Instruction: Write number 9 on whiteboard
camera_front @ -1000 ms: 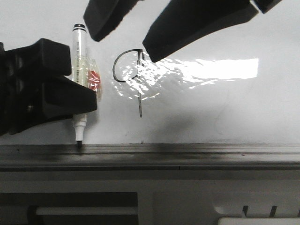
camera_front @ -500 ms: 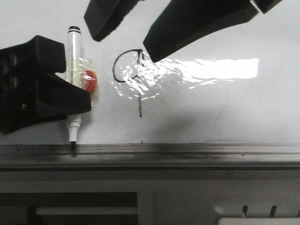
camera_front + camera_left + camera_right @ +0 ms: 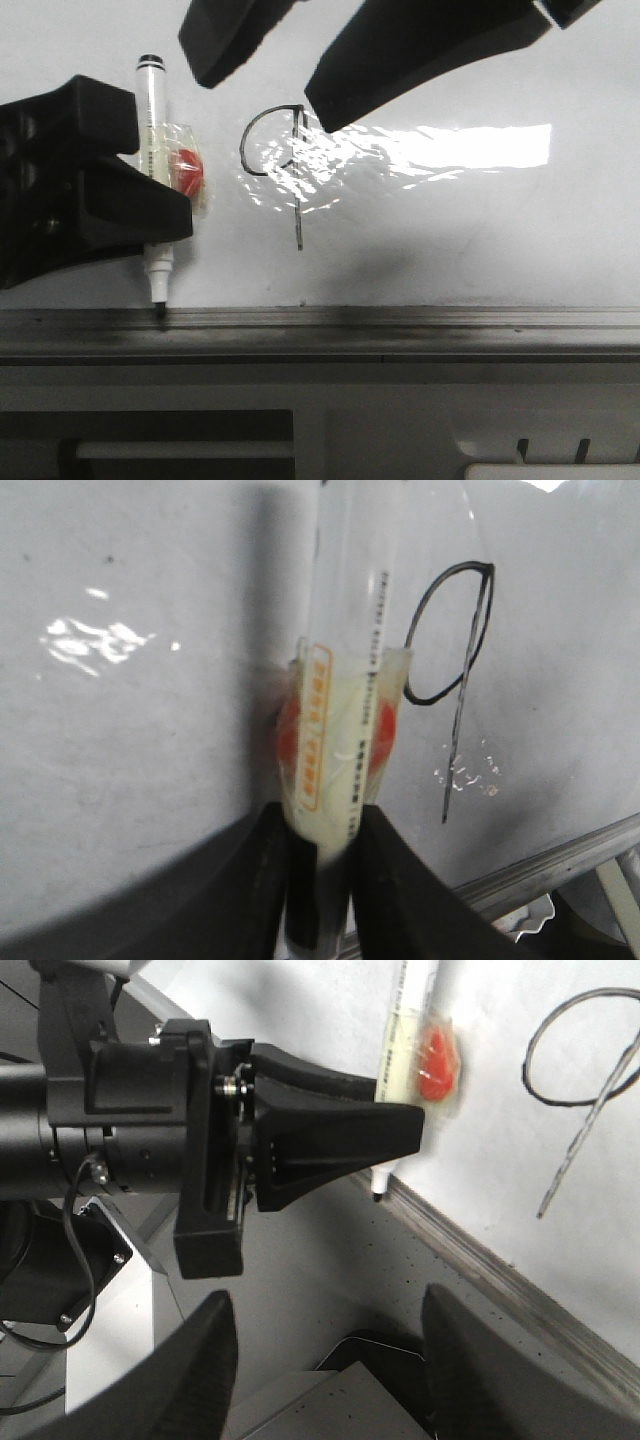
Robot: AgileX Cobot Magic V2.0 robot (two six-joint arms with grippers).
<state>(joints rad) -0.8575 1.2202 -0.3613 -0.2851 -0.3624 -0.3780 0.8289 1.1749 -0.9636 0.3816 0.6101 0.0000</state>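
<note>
**Item: marker being held at the board's lower rail, figure 9 drawn**

- **Number 9** (image 3: pixel 272 172): a thin black figure is being shown on the whiteboard (image 3: pixel 480 240), just right of the marker. A rounded loop, open at its lower right, is joined to a straight stem running down toward the rail. It is partly overlaid by glare. In the left wrist view the same figure (image 3: pixel 455 685) is seen clear of the marker, not touched by it. The writing is judged complete.

- **Marker pen** (image 3: pixel 152 150): a white barrel with a black tip is being held upright, tip down, the tip meeting or nearly meeting the grey metal rail (image 3: pixel 400 325). A red-and-clear label (image 3: pixel 185 172) is wrapped round the barrel. The tip is being kept off the drawn line, probably so that the figure is not smudged.

- **Left gripper** (image 3: pixel 150 215): is being kept closed on the marker's lower barrel, its black fingers (image 3: pixel 265 880) pressing either side, so that the pen is steadied near its writing end.

- **Right gripper** (image 3: pixel 325 1360): is being held with fingers spread and nothing between them, above the board's upper area in the front view, clear of the writing.
</note>
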